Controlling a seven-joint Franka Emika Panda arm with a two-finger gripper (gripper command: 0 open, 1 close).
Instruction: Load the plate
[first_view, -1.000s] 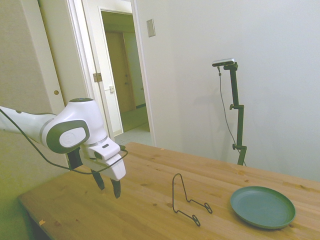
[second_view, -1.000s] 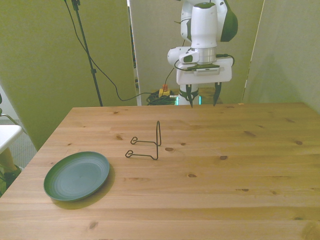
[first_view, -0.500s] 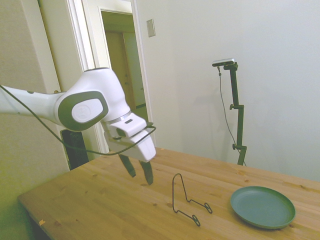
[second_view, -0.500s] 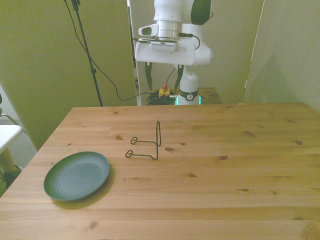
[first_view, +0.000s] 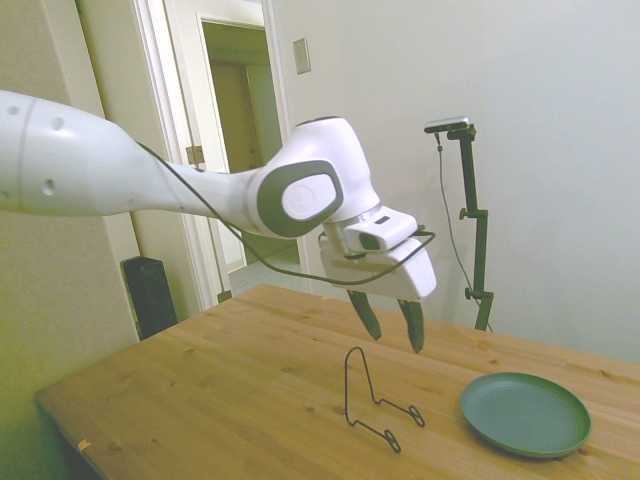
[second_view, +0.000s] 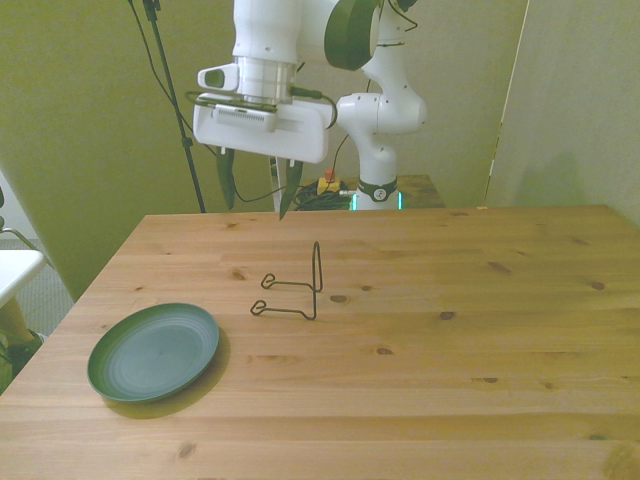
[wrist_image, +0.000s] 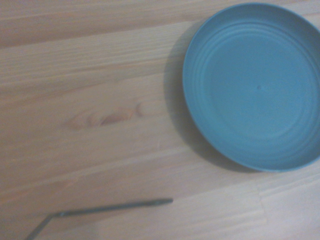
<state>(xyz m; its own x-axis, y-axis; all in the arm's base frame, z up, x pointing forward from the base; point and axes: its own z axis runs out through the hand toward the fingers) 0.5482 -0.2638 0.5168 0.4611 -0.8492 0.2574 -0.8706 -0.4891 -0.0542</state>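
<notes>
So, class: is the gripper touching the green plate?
Apart. In the front view the open gripper hangs high above the table, with the plate lying flat far below it.

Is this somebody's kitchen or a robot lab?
Probably a plain indoor room set up for robot tests, not a kitchen: a white robot arm with open fingers above a wooden table, a lone plate, and an open doorway.

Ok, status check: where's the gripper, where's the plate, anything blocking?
Gripper open, empty, high above the table. Plate flat on the table, untouched, empty. Wire stand upright beside the plate; nothing on the plate itself.
</notes>
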